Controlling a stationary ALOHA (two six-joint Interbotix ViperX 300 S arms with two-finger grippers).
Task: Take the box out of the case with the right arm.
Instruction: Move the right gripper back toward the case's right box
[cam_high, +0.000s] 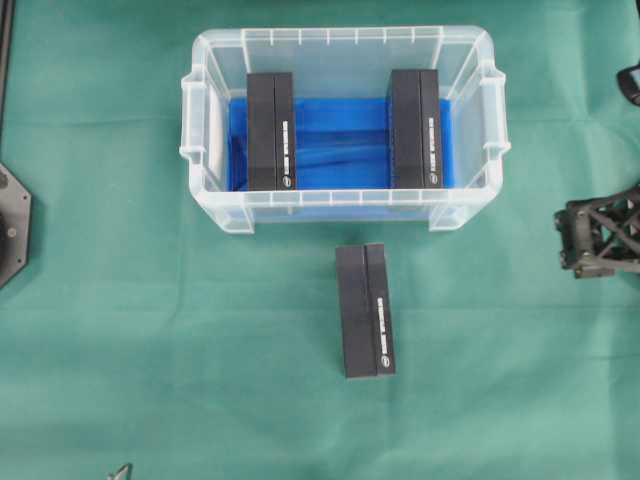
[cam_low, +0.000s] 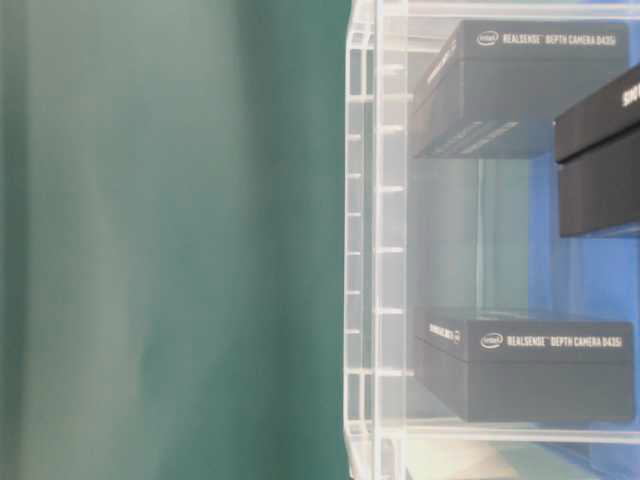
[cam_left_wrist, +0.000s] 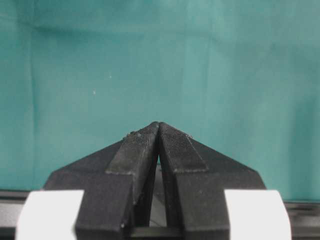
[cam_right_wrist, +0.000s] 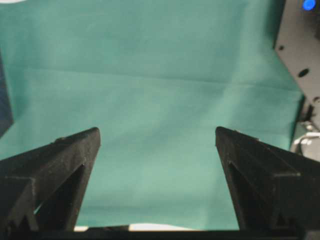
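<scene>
A: Where is the case?
B: The clear plastic case (cam_high: 345, 205) sits on the green cloth of the table (cam_high: 150, 330), toward its far edge and about midway between the left and right edges. Its floor is bright blue.

A: And the boxes?
B: Two black boxes are inside it. One (cam_high: 270, 130) stands against the left end of the blue floor, the other (cam_high: 415, 128) toward the right end, with bare blue between them. A third black box (cam_high: 365, 310) lies outside, on the cloth just in front of the case's near wall, apart from it.

A: What does the table-level view add?
B: It looks through the case's wall; white lettering shows on the sides of the boxes.

A: The right arm's tool?
B: The right tool (cam_right_wrist: 157, 145) has its two black lattice fingers spread wide, nothing but green cloth between them. From overhead it (cam_high: 600, 232) is at the table's right edge, well away from the case and from the box outside.

A: The left tool?
B: The left tool (cam_left_wrist: 159, 131) has its tips pressed together with nothing between them, above bare cloth.
</scene>
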